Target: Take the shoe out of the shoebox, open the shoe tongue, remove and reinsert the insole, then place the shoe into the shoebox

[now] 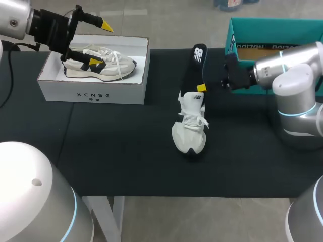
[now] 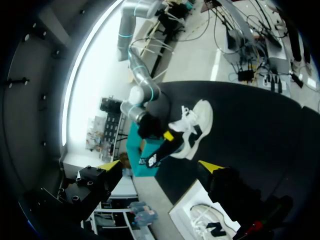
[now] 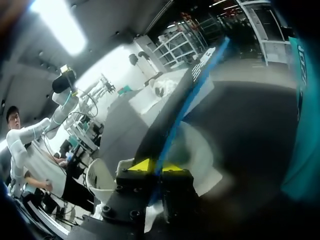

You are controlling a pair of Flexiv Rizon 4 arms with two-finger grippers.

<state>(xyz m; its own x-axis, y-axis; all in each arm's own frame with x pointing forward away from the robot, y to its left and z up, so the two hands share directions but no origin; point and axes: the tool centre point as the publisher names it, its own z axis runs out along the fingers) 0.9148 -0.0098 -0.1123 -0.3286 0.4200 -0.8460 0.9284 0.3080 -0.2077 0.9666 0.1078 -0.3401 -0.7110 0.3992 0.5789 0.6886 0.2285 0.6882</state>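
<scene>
A white shoe stands on the black table, toe toward the front edge. Its black insole sticks out of the heel end toward the back. My right gripper is shut on that insole near the shoe's opening; in the right wrist view the insole runs out from between the yellow fingertips. My left gripper hangs open above the white shoebox, which holds a second shoe. The left wrist view has the shoe and insole ahead of the open left gripper.
A teal box stands at the back right, behind my right arm. The black table cover stretches between the shoebox and the shoe.
</scene>
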